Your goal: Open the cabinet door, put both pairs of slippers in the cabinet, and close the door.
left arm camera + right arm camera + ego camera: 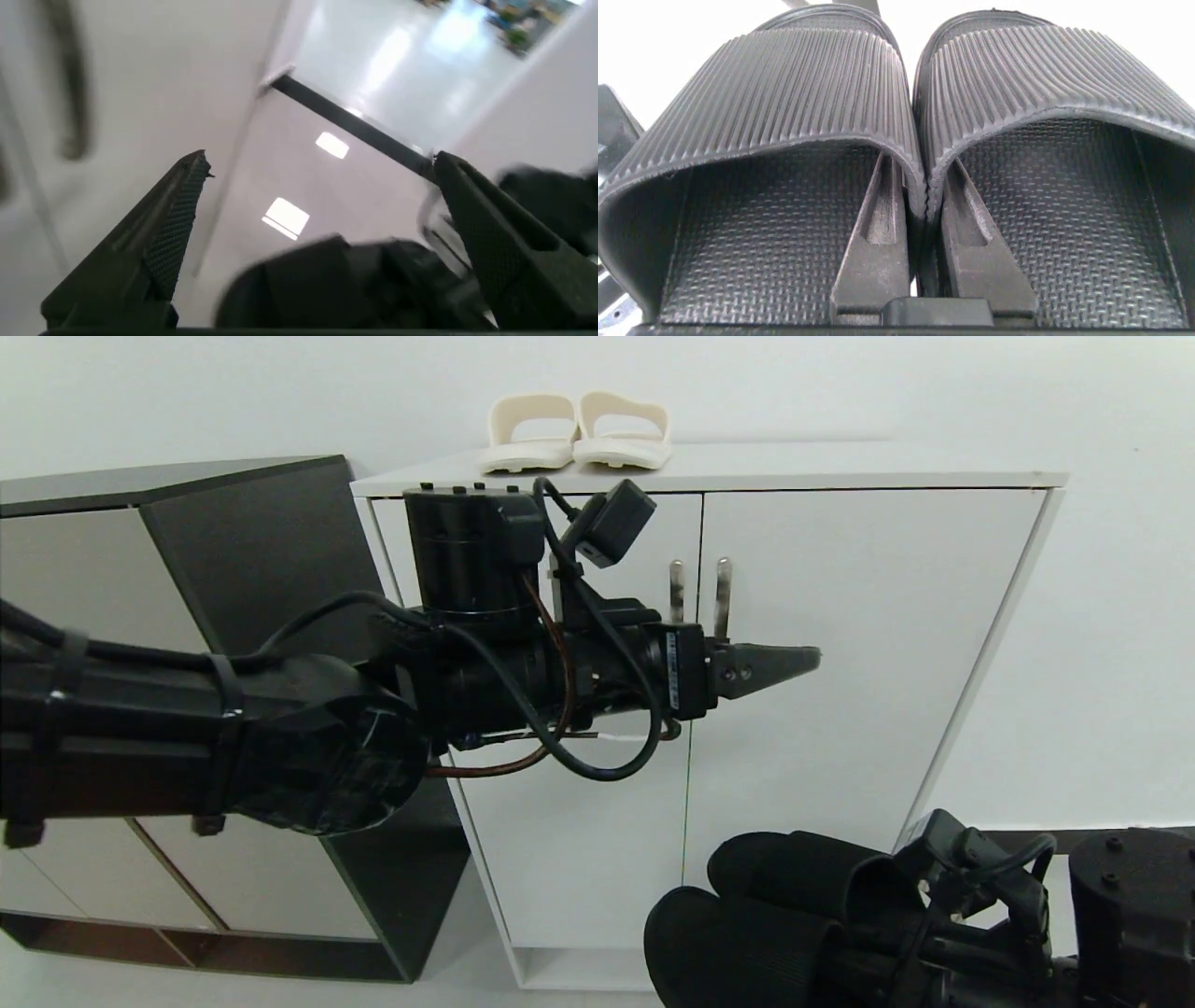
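Black slippers (775,915), lower right of the head view, sit side by side in the right gripper (924,238), whose two fingers (873,252) are closed on the touching inner walls of the two straps. The right wrist view makes this pinch plain, whereas the head view gives just the slippers' outer backs. At centre frame the left gripper (798,660) lies level and points toward the frame's right, in front of the white cabinet (887,616), both doors shut. Two upright handles (722,586) flank the door seam, just up and left of the fingertips, long axis vertical. The head view presents the left fingers edge-on as one wedge; the left wrist view shows them spread wide with nothing between, one handle (70,84) blurred beyond. The cream slippers (574,434) rest on the cabinet top, upper centre. Judgement: the free left arm is nearer the handles and would need to draw back leftward to bracket one.
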